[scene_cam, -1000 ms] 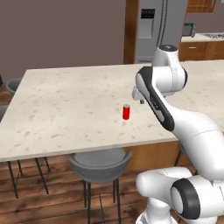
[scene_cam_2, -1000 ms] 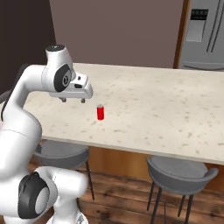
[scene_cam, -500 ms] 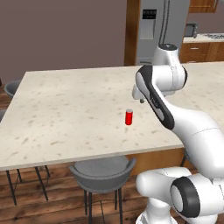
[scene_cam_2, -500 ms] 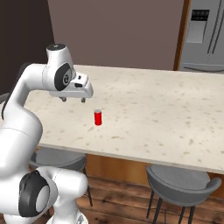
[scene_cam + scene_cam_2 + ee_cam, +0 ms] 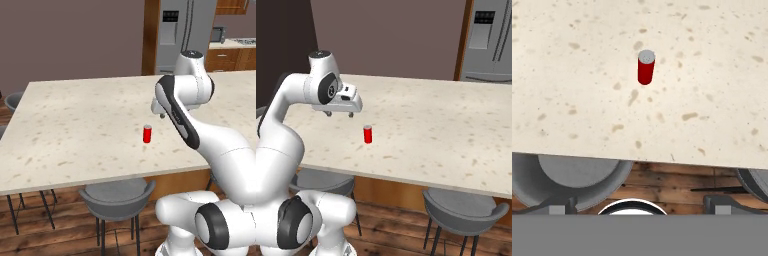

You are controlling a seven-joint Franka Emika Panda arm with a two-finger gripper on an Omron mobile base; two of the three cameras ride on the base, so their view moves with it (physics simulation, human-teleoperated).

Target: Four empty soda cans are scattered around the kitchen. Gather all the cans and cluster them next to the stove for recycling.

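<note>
One red soda can (image 5: 147,134) with a silvery top stands upright on the pale speckled island counter (image 5: 75,130), a little in from its near edge. The same can appears in the right base view (image 5: 367,134) and in the hand view (image 5: 645,66). My gripper (image 5: 340,114) hangs open above the counter, up and to the left of the can, with nothing between its fingers. From the left base camera the gripper (image 5: 161,115) sits just up and right of the can. The stove (image 5: 246,41) lies on the far back counter at the right.
Grey bar stools stand under the counter's near edge (image 5: 117,197) (image 5: 463,210) (image 5: 321,181). A steel fridge (image 5: 182,30) rises behind the island. The wood floor (image 5: 677,180) lies below the counter's edge.
Both base pictures have shifted a little, so the base has driven slightly; the can and counter now sit a touch lower in view. The arm keeps its pose and the gripper stays open.
</note>
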